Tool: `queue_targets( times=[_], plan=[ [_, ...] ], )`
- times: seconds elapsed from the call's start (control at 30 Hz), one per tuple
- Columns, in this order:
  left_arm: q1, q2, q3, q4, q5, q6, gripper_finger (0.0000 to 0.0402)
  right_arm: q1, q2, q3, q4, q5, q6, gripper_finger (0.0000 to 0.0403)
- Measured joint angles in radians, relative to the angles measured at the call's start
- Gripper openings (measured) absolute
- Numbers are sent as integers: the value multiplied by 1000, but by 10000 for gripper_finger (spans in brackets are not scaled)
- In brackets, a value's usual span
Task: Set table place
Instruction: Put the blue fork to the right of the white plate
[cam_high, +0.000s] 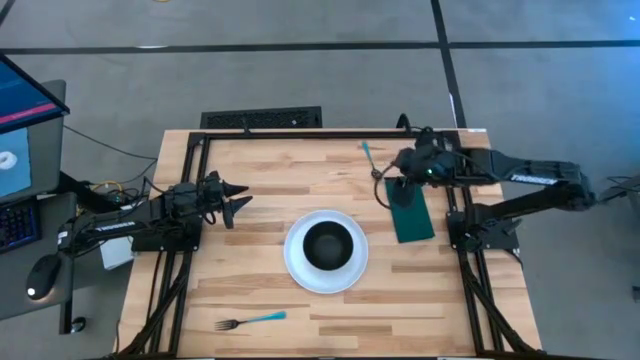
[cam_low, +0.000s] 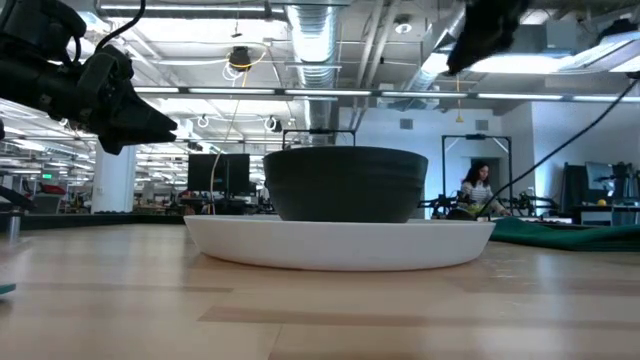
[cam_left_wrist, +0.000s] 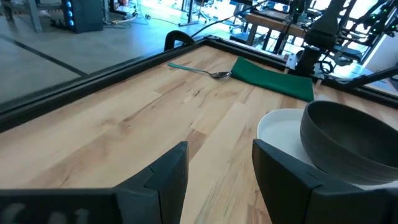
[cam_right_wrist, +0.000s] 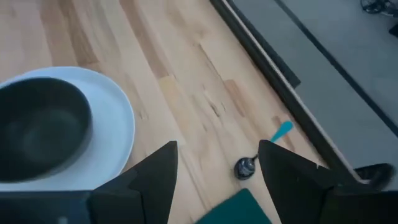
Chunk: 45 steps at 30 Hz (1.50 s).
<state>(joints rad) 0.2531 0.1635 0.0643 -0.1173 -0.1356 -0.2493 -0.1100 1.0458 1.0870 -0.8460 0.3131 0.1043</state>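
— What's lying closest to us on the table (cam_high: 250, 300)?

— The blue-handled fork (cam_high: 250, 321) is sitting alone by the near edge, well apart from everything else.

— And past it?

— The white plate (cam_high: 297, 270) is resting about mid-table, with the black bowl (cam_high: 327, 246) standing upright inside it. From table height the bowl (cam_low: 345, 184) is rising above the plate's rim (cam_low: 340, 245).

— Are the arms doing anything?

— The left gripper (cam_high: 236, 200) is hanging over bare wood on the left of the plate, its fingers (cam_left_wrist: 165, 177) spread apart and gripping nothing. Nothing is touching it.

— The right one?

— The right gripper (cam_high: 398, 170) is hovering above the far end of the green napkin (cam_high: 413, 219), which is lying flat on the right of the plate. Its fingers (cam_right_wrist: 152, 174) are also parted, with nothing between them.

— Where's the spoon?

— The spoon (cam_high: 372, 159) is lying near the far edge, just beside the napkin's far end. Its bowl is showing between the right fingers, on the wood below them (cam_right_wrist: 244, 167).

— Anything farther back?

— A person (cam_low: 478, 190) is sitting in the room beyond the table.
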Motion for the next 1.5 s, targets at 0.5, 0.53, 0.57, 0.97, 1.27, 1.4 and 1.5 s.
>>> queue_targets(
  times=[0.5,0.53,0.57,0.97,1.27,1.4,1.5],
  plan=[
    [0,0,-1,6,-1,-2,167,-10,-235,-624,613,-53,73,249],
    [0,0,-1,8,-1,-3,167,-10,-235,-632,627,-53,73,249],
    [0,0,2,6,-1,-3,167,-10,-234,-634,635,-53,73,249],
    [-1,67,356,-374,22,63,167,-10,-233,-634,668,-51,72,249],
    [-2,265,528,-623,218,-159,167,-10,-233,-634,668,-50,71,249],
    [-2,398,609,-808,233,-322,161,-10,-233,-634,668,-50,70,249],
    [-2,510,666,-934,292,-428,151,-10,-233,-634,669,-50,46,249]
  ],
)
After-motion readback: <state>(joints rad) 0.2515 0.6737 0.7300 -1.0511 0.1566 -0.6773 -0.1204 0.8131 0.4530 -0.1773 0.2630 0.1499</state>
